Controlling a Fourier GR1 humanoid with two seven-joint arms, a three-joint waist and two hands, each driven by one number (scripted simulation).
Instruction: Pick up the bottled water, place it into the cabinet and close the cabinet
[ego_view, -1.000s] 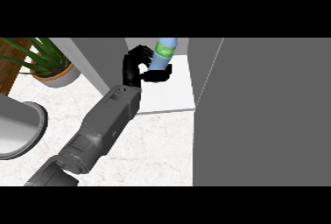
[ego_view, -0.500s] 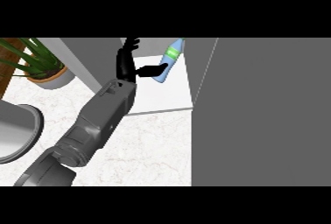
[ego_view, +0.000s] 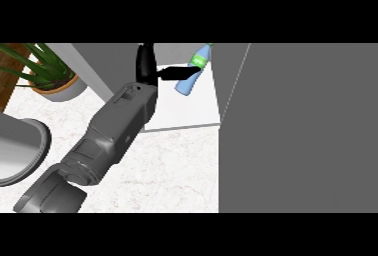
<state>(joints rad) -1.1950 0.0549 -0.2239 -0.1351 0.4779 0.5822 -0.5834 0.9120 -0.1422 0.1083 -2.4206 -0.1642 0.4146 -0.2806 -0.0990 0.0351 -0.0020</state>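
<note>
Reaching over white marbled counter (ego_view: 170, 170) into pale cabinet shelf (ego_view: 184, 115), left hand (ego_view: 151, 70) fingers spread, thumb touching tilted water bottle (ego_view: 192, 75), potted plant (ego_view: 48, 75) left, grey cabinet door (ego_view: 303, 130) right.

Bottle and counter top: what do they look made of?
The bottle looks like translucent blue plastic with a green label band, judging by its pale see-through tint. The counter top looks like polished white marble or similar stone: faint grey veining.
</note>
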